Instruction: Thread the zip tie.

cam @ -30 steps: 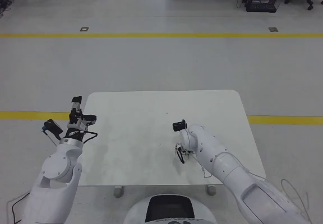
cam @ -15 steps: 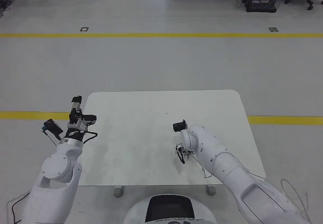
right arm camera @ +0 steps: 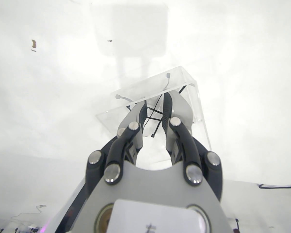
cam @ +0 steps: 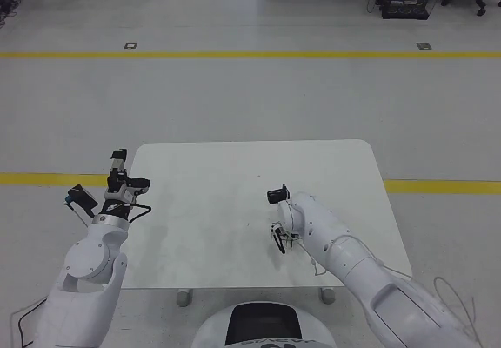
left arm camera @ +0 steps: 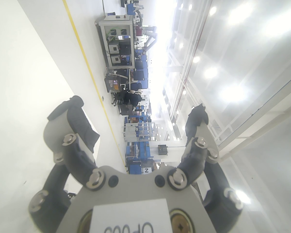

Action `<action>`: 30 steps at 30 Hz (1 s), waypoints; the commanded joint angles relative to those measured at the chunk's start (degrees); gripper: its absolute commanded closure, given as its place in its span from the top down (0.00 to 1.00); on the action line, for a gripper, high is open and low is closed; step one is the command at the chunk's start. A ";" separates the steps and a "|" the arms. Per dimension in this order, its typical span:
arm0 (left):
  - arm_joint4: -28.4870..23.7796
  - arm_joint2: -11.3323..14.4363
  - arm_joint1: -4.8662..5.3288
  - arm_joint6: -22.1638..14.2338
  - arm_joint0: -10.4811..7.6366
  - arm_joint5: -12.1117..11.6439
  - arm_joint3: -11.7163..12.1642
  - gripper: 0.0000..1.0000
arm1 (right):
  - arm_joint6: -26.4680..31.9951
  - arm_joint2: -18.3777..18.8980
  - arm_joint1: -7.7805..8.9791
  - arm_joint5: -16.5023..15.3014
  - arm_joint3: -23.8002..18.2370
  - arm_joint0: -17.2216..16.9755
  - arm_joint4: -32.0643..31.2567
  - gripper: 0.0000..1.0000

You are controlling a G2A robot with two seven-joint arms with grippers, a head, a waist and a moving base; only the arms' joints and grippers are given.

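Zip tie [right arm camera: 156,122] location: at clear stand [right arm camera: 184,78] on tabletop [cam: 233,174], straddled by right end effector [right arm camera: 155,99], long axis roughly along its reach. Set narrowly apart, apparently unclamped. Left end effector [left arm camera: 137,104]: spread wide, well apart at tabletop edge. Nearer: right.

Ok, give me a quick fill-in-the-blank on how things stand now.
1. The left gripper, at the table edge, has its fingers ___ and holds nothing.
2. The right gripper points ___ at the black zip ties, which show between its fingers.
3. The ties sit at a ___ plastic stand on the table.

Missing words: open; down; clear.
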 commanded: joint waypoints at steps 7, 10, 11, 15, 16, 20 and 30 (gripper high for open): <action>0.00 0.00 0.00 0.00 0.00 0.00 0.00 1.00 | 0.85 1.52 0.73 0.21 -4.03 -1.81 -2.04 0.19; 0.00 0.00 0.00 0.00 0.00 0.00 0.00 1.00 | 0.79 2.17 0.91 0.19 -4.43 -2.23 -2.19 0.19; 0.00 0.00 0.00 0.00 0.00 0.00 0.00 1.00 | 0.70 2.31 0.93 0.13 -4.36 -2.29 -2.11 0.19; 0.00 0.00 0.00 0.00 0.00 0.00 0.00 1.00 | 0.14 2.62 0.79 -0.34 -3.21 -2.14 -1.46 0.20; 0.00 0.00 0.00 0.00 0.00 0.00 0.00 1.00 | 0.01 2.62 0.70 -0.52 -2.66 -2.00 -1.21 0.20; 0.00 0.00 0.00 0.00 0.00 0.00 0.00 1.00 | -0.49 2.58 0.36 -1.10 -0.94 -1.41 -0.35 0.21; 0.00 0.00 0.00 0.00 0.00 0.00 0.00 1.00 | -1.45 2.18 -0.38 -2.00 1.81 -0.32 0.76 0.18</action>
